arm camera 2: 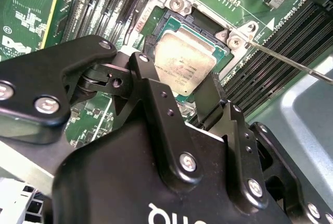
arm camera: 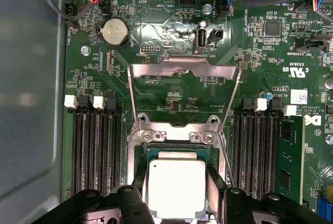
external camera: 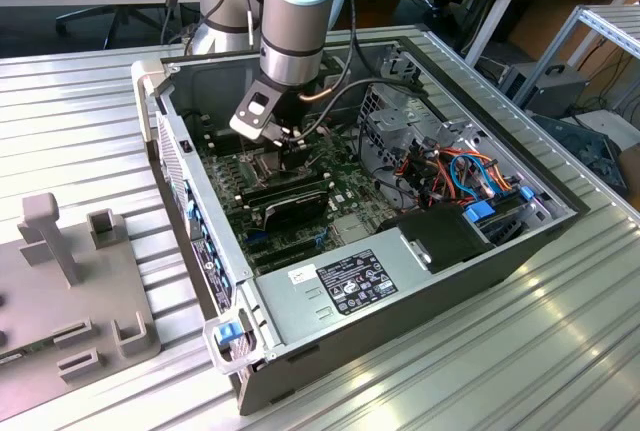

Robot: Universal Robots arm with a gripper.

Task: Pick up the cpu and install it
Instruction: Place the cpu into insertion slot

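cpu (arm camera: pixel 177 185): flat square chip with a dull silver top and a thin green edge. In both wrist views (arm camera 2: pixel 184 63) it lies over the opening of the socket (arm camera 2: pixel 182 22), squared to it. It cannot be told whether it is fully seated in the socket or held just above it.

Claw (arm camera 2: pixel 182 76): black, two-fingered, closed on the cpu. One of the fingers (arm camera: pixel 139 185) presses each of two opposite edges, directly over the socket. In the exterior view the claw (external camera: pixel 295 156) reaches down to the socket from the arm (external camera: pixel 295 21), which stands upright above it.

Hinged metal frame (arm camera: pixel 184 94): swung open and back from the socket, lying over the green board on the side nearer the coin battery (arm camera: pixel 115 31).

Thin wire lever (arm camera 2: pixel 291 60): starts just beside one socket corner and runs outward from it.

Memory slots (arm camera: pixel 96 146): black banks flanking the socket on two sides. One green memory stick (arm camera: pixel 289 156) stands in the bank farther from the coin battery.

Computer case (external camera: pixel 200 211): open-sided, lying flat on the ribbed metal surface (external camera: pixel 500 371), and enclosing the socket.

Power supply (external camera: pixel 340 286): grey labelled box, apart from the socket at the near end of the case.

Grey fixture plate (external camera: pixel 60 291): outside the case, well apart from the socket, at the exterior view's left.
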